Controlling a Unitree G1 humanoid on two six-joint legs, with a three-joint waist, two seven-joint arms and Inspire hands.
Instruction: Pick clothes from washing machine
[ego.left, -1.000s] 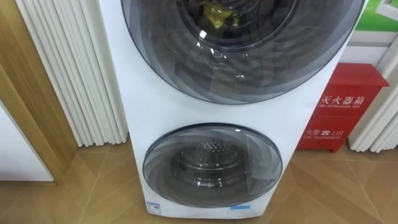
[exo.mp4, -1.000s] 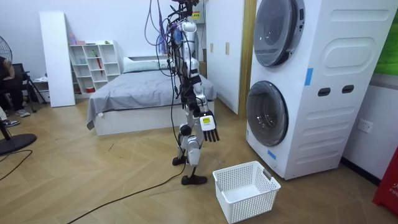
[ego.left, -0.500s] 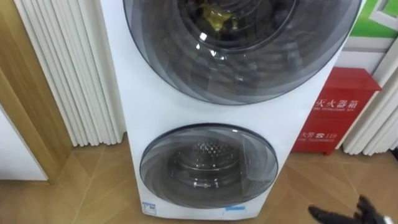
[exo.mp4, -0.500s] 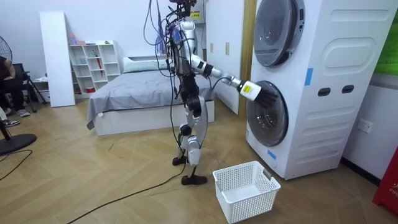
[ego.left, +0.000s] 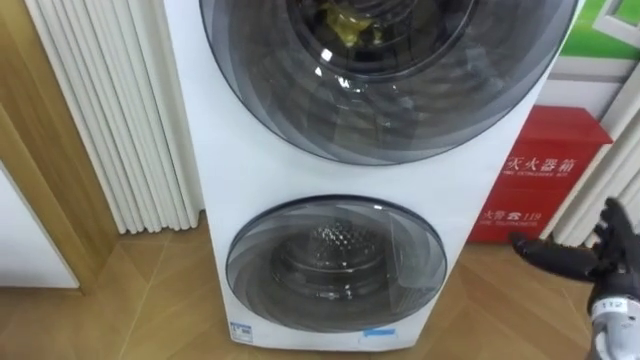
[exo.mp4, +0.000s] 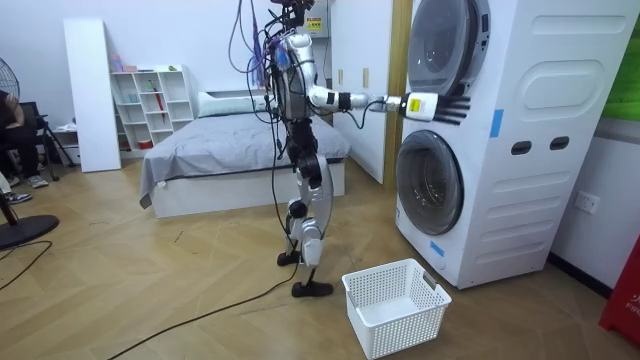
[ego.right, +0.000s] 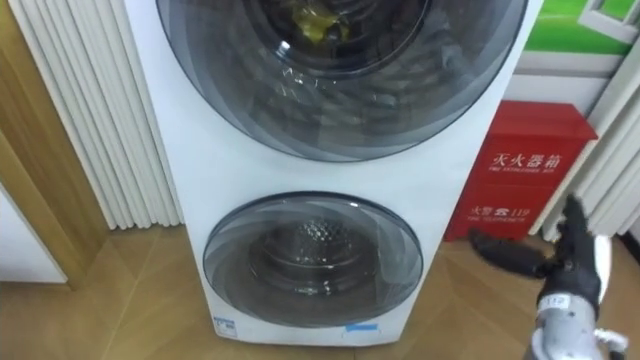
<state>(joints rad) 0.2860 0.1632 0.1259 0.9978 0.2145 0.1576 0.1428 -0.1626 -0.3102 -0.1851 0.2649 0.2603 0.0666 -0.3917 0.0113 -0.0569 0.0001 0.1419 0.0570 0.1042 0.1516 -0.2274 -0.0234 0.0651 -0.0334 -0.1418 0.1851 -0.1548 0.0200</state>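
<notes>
The white washing machine is showing smoky grey doors and yellow cloth inside. The cabinet is showing red, the floor brown herringbone.

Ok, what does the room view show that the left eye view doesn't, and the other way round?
Room view: a white basket on the floor near the robot, and a bed and a white shelf behind it. Left eye view: a yellow item behind the upper door glass, and a white slatted panel at the view's left. Both: the stacked washing machine with its doors shut, and the right hand raised before it, fingers straight, holding nothing.
</notes>
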